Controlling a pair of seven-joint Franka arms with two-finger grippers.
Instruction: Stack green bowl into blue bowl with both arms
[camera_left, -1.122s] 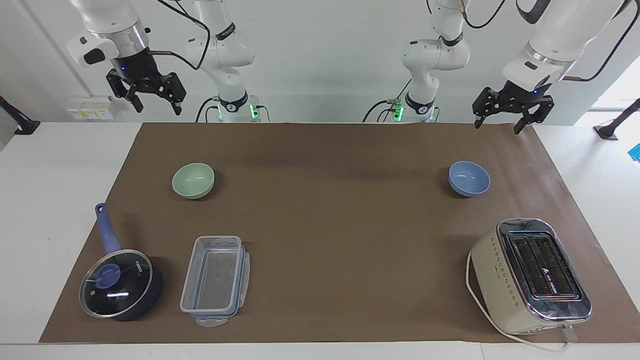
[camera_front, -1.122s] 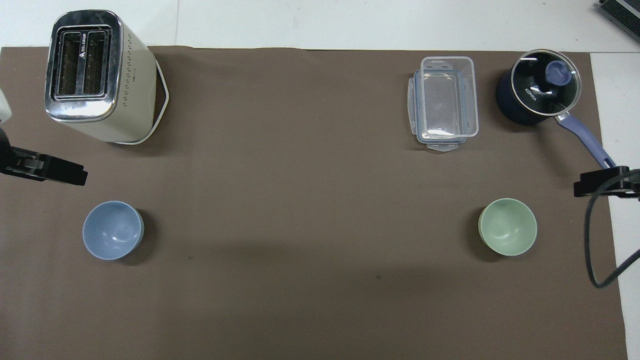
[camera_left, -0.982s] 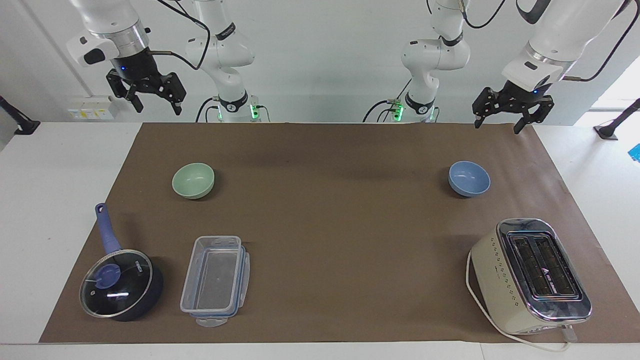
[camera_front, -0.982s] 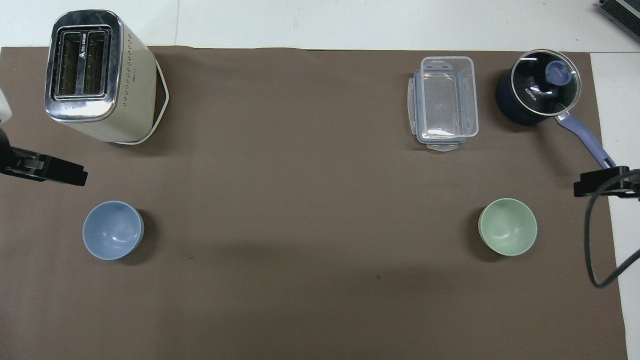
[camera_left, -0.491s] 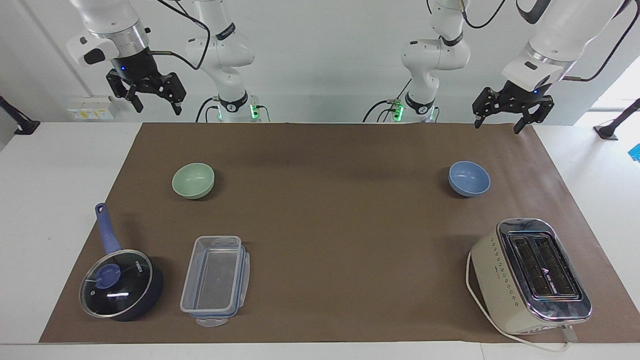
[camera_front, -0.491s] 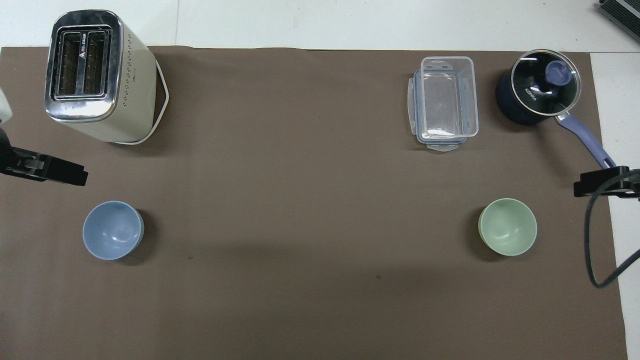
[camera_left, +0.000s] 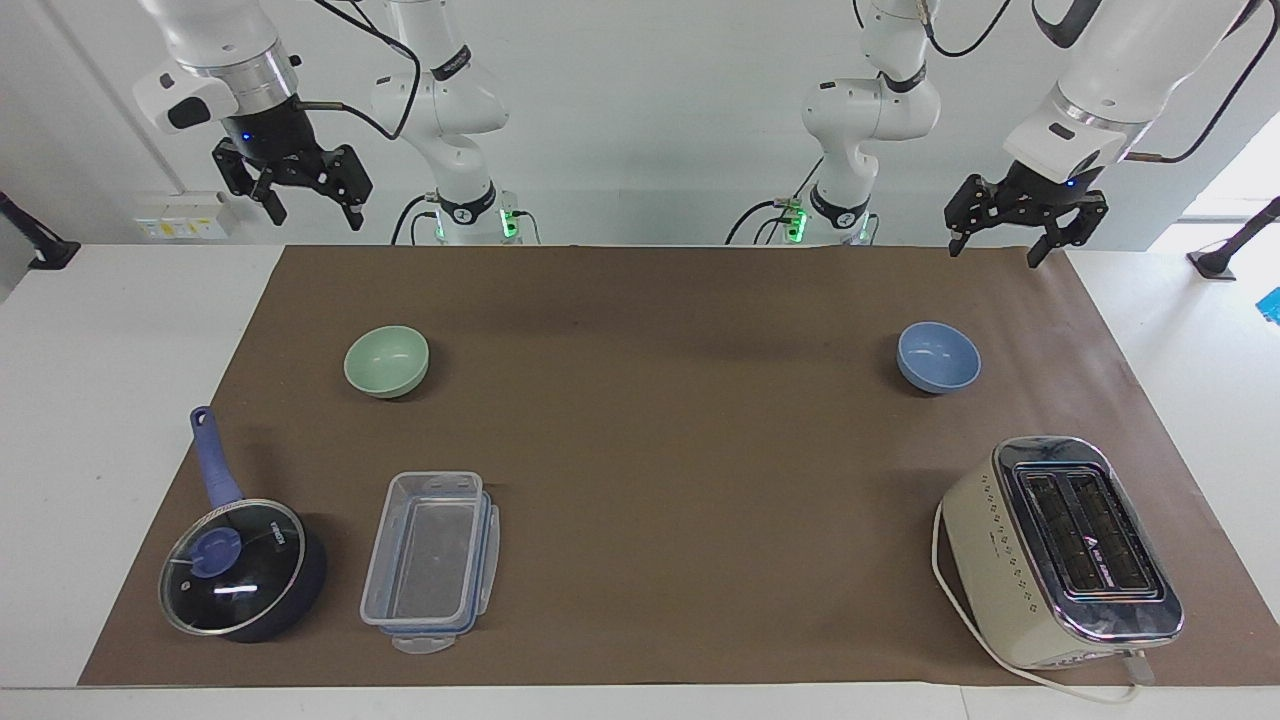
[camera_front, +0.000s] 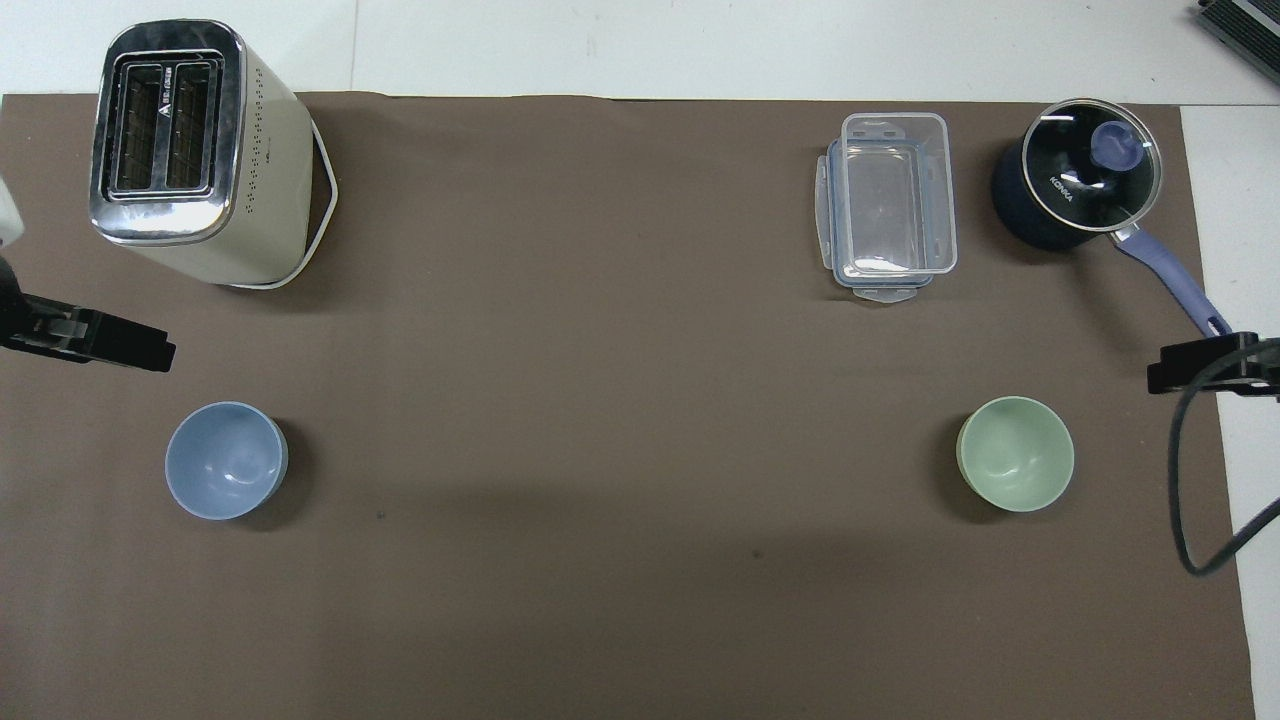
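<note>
The pale green bowl (camera_left: 386, 360) sits upright and empty on the brown mat toward the right arm's end; it also shows in the overhead view (camera_front: 1015, 453). The light blue bowl (camera_left: 938, 356) sits upright and empty toward the left arm's end, also seen from overhead (camera_front: 225, 460). My right gripper (camera_left: 313, 213) hangs open and empty, high over the mat, well apart from the green bowl. My left gripper (camera_left: 995, 250) hangs open and empty high over the mat at its own end, apart from the blue bowl. Only the grippers' tips show in the overhead view.
A dark blue lidded saucepan (camera_left: 240, 570) and a clear plastic container (camera_left: 430, 560) stand farther from the robots than the green bowl. A cream toaster (camera_left: 1070, 550) stands farther from the robots than the blue bowl. The brown mat (camera_left: 660, 450) covers the table.
</note>
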